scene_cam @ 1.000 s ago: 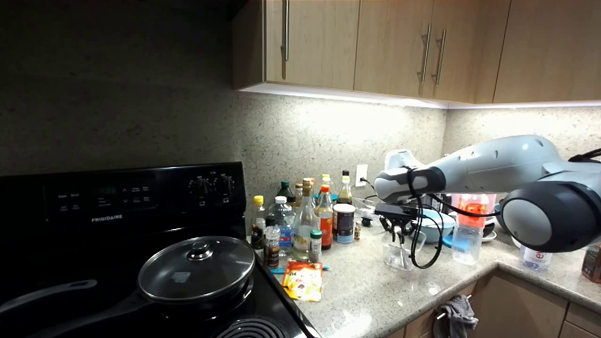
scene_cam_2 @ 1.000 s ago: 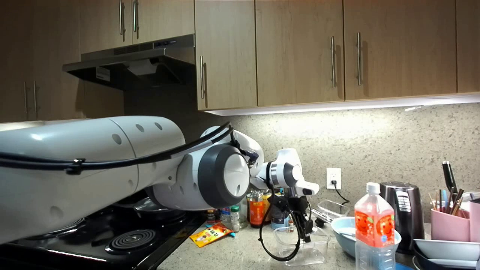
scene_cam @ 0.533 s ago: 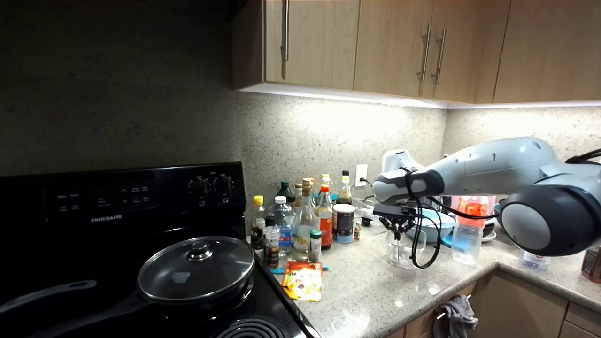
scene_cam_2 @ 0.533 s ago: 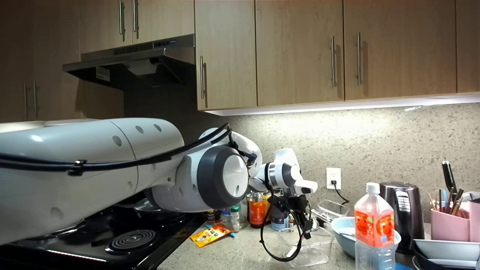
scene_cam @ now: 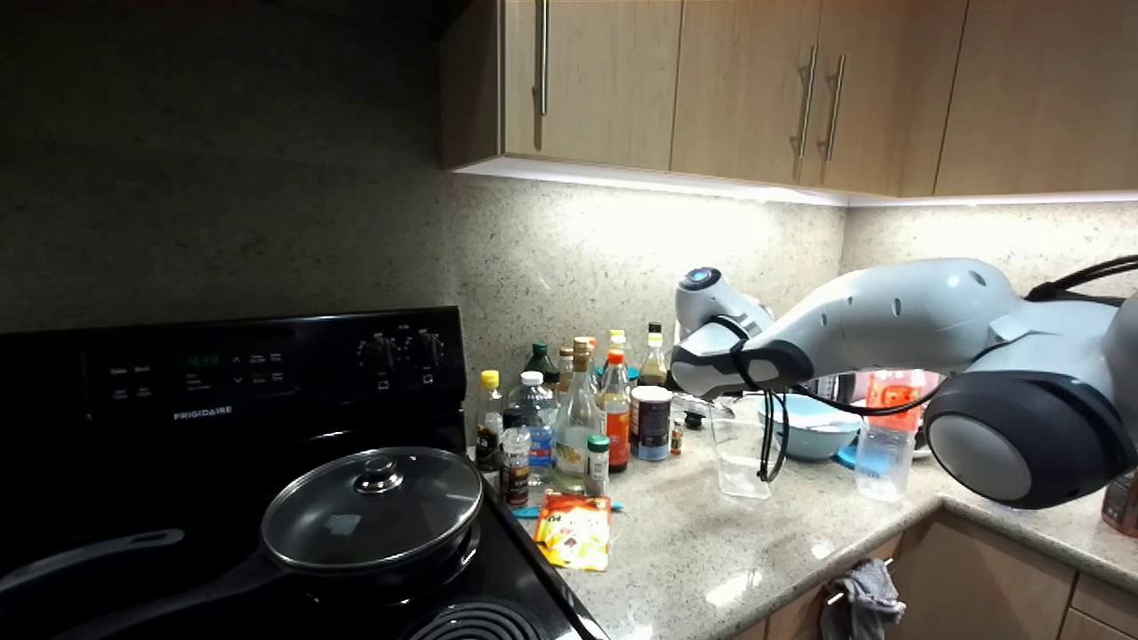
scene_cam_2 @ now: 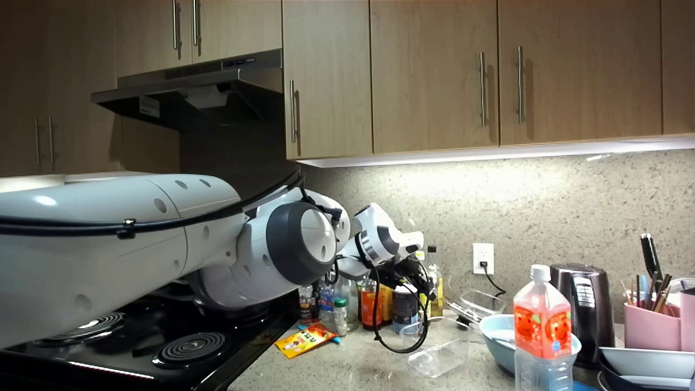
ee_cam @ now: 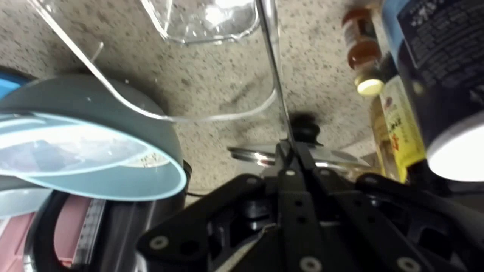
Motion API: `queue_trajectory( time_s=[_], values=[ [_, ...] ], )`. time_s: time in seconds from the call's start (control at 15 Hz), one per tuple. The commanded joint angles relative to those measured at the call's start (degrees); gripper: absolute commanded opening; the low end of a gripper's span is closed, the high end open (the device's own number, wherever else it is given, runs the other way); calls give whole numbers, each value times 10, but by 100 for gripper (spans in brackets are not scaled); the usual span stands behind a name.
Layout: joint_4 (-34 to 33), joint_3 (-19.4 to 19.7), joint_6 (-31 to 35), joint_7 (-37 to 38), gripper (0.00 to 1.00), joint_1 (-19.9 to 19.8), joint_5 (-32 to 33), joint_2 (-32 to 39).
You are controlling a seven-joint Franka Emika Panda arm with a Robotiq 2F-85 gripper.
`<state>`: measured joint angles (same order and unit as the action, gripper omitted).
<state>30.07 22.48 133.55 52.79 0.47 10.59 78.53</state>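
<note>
Kitchen corner: speckled grey-beige stone countertop (scene_cam: 658,542) and matching backsplash (scene_cam_2: 624,206), beneath pale wood cabinets (scene_cam: 587,80).

Black two-finger gripper (ee_cam: 291,149). Jaws pressed together, pinching a thin, straight dark-grey strip (ee_cam: 281,99); legible in the wrist view alone. Strip's far end cut off by that view's top edge; what it belongs to cannot be told. Gripper hidden in an exterior view behind the white-and-grey robot arm (scene_cam: 898,311); in an exterior view hard to make out beside a black cable loop (scene_cam_2: 399,352).

Clear plastic open box (scene_cam: 740,458). Just beside the strip, between a round light-blue bowl (ee_cam: 151,130) and a dark cylindrical canister with a white top (scene_cam: 651,422). Top part cut off in the wrist view; walls nearly vanish against the stone in both exterior views. Contact between wall and strip: cannot be told.

Bowl. Cut off at the wrist view's left edge; pale contents indistinct.

Canister. Whole in an exterior view, cropped at right in the wrist view.

Glass-lidded black frying pan (scene_cam: 356,511). Plain in an exterior view, elsewhere largely behind the arm.

Clear bottle with orange-red label (scene_cam_2: 543,326). Base cropped in an exterior view.

Grey cloth towel (scene_cam: 862,596). Exterior view only, lower edge cropped.
</note>
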Motion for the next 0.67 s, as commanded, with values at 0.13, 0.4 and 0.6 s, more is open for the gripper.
queue_trajectory(
  time_s=[0.13, 0.4, 0.6],
  values=[
    [-19, 110, 77, 121, 1, 39, 76, 16],
    [8, 155, 14, 140, 1, 69, 101, 6],
    [15, 153, -36, 119, 1, 80, 93, 0]
  ],
)
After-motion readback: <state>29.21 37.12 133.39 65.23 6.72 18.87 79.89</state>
